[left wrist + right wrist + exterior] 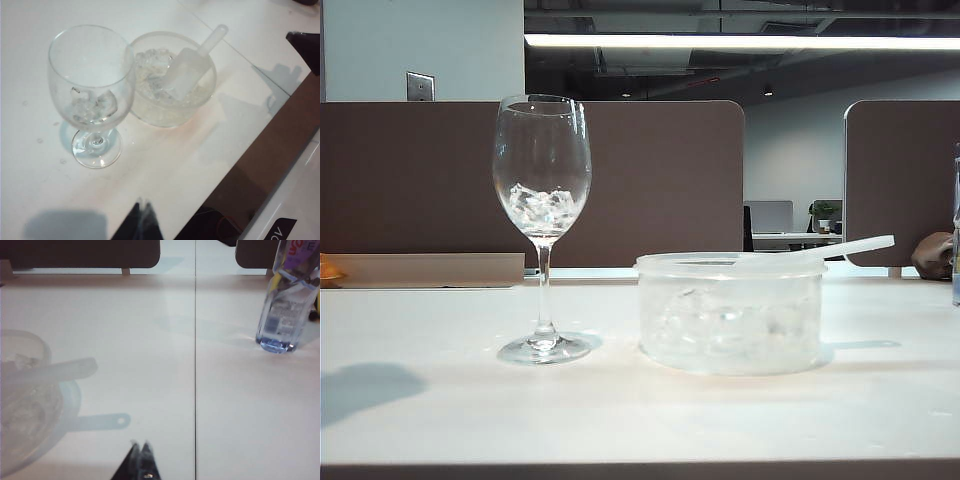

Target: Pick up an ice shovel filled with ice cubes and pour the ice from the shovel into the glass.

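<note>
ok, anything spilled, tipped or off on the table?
Nothing stands out. The glass stands upright with ice cubes in its bowl, and the ice shovel rests in the tub. Left end effector and right end effector are both shut, holding nothing.

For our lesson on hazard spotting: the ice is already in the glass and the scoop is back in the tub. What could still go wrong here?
1. The glass stands close beside the tub on a thin stem; a passing arm might tip it.
2. The ice shovel handle overhangs the tub's rim, so the shut right gripper, close by, could catch it.
3. The shut left gripper hangs above the table near the glass.
</note>
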Controlling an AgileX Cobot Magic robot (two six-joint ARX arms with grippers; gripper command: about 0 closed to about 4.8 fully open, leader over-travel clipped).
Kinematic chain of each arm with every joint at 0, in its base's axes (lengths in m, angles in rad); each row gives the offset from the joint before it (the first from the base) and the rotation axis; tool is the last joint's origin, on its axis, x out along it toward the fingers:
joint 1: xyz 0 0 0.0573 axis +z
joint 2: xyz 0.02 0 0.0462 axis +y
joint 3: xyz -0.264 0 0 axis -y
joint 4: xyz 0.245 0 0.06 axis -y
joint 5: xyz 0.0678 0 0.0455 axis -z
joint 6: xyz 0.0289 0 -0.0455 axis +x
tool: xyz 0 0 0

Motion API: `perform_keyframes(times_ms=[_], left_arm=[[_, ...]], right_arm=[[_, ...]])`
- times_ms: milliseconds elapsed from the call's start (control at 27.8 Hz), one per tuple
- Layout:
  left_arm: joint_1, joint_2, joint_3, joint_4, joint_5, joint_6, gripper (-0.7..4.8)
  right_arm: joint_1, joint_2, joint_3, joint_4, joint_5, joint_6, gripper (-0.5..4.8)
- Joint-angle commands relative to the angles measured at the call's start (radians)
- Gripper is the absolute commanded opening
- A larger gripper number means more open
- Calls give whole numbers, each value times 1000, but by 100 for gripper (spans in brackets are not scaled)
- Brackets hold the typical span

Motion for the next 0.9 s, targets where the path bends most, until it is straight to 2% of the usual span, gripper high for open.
perform_keyframes(times_ms=[36, 288, 467, 899], left_arm=[[1, -2, 3, 13, 4, 4, -2], [1, -2, 3, 13, 4, 4, -2], [1, -2, 3, 13, 4, 4, -2], [1, -2, 3, 13, 4, 4, -2]], right_arm=[[0, -23, -9, 15, -3, 19, -5], [1, -87, -28, 8, -3, 53, -6], [-10, -154, -28, -88, -3, 51, -6], [-101, -151, -28, -124, -48, 45, -6]])
